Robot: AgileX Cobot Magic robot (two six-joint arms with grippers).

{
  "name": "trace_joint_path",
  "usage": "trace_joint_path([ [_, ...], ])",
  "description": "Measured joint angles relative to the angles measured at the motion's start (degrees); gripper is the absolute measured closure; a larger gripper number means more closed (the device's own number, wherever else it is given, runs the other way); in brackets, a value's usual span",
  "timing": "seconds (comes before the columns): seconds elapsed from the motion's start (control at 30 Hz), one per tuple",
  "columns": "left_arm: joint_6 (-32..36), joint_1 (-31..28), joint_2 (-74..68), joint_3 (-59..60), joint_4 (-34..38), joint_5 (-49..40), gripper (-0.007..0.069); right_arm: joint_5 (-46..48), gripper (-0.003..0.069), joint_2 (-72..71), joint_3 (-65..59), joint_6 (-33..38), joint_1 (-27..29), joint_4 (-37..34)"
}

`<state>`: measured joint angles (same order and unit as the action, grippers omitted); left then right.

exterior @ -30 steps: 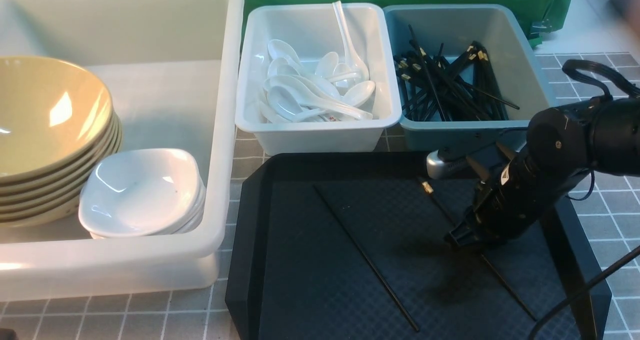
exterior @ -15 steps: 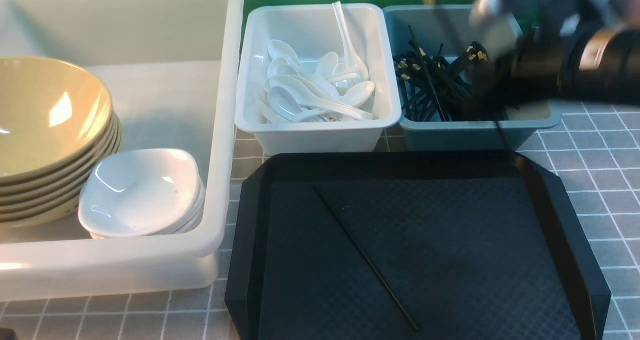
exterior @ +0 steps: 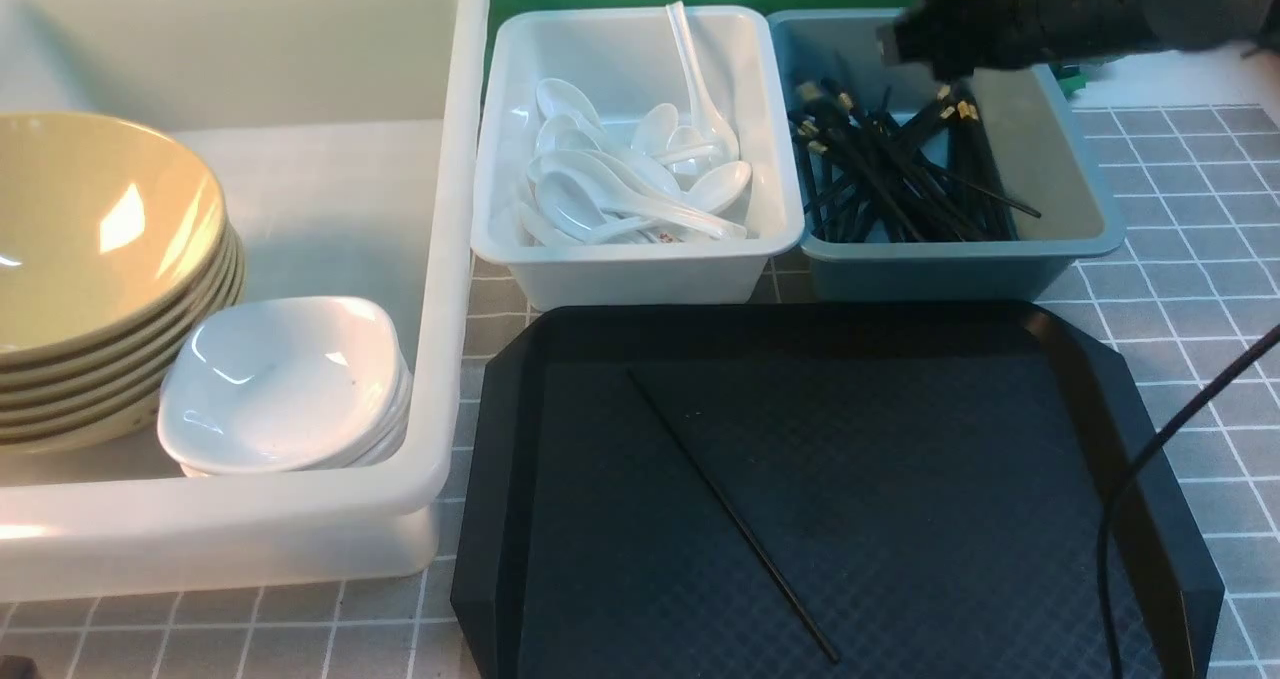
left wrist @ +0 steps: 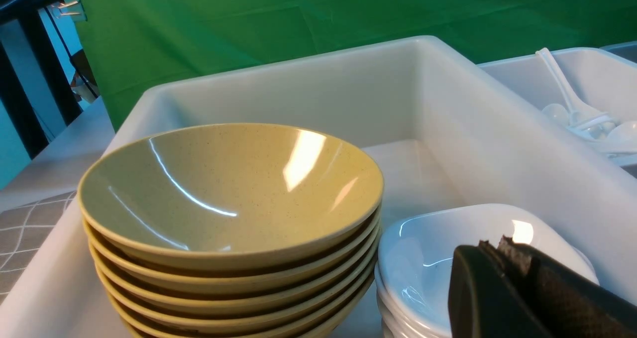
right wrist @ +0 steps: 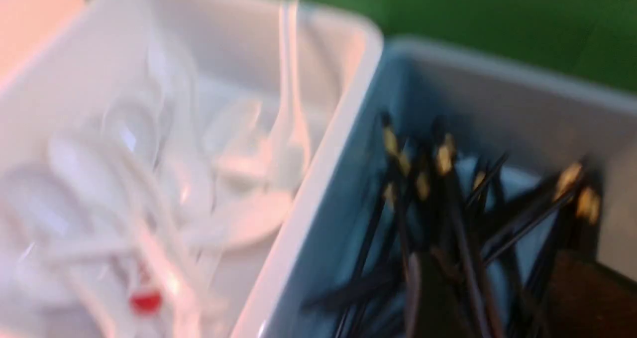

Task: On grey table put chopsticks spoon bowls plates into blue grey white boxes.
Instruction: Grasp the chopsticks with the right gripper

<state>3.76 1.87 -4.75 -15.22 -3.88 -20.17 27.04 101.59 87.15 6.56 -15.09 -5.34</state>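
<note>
Right gripper [exterior: 893,44]: 1 o'clock, over blue box [exterior: 960,252]; open, but how far and whether moving, I cannot tell.
Risk: flat chopstick [exterior: 730,514] on tray [exterior: 1000,459] slips my pinch.

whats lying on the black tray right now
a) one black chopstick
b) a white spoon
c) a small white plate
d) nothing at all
a: a single black chopstick lies diagonally on the black tray with nothing else on it, while the spoons sit in the small white box.
</note>
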Motion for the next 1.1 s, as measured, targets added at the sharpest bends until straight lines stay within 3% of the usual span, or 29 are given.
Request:
trace_joint_path([
  [0.13,0.00,0.00,0.00,0.00,0.00,0.00,0.0636,9.98,0.0264,-1.87,-0.28,0.82,-2.65,0.06],
  [0.3,0.00,0.00,0.00,0.02,0.00,0.00,0.0636,20.74,0.0260,-2.81,-7.69,2.62,-14.27,-0.12],
  [0.47,0.00,0.00,0.00,0.06,0.00,0.00,0.0636,16.56,0.0260,1.52,-13.43,3.65,-24.08,0.32],
  [0.7,0.00,0.00,0.00,0.06,0.00,0.00,0.0636,13.06,0.0272,8.85,-13.50,1.51,-24.84,2.46],
  [0.8,0.00,0.00,0.00,0.06,0.00,0.00,0.0636,12.69,0.0337,10.50,-13.34,0.95,-24.67,3.29],
  [0.9,0.00,0.00,0.00,0.06,0.00,0.00,0.0636,13.10,0.0511,10.37,-13.27,2.14,-24.95,3.59],
  [0.97,0.00,0.00,0.00,0.06,0.00,0.00,0.0636,14.47,0.0576,9.77,-13.34,2.54,-25.21,3.46],
  [1.1,0.00,0.00,0.00,0.06,0.00,0.00,0.0636,16.46,0.0616,2.92,-13.72,5.22,-26.25,3.32],
])
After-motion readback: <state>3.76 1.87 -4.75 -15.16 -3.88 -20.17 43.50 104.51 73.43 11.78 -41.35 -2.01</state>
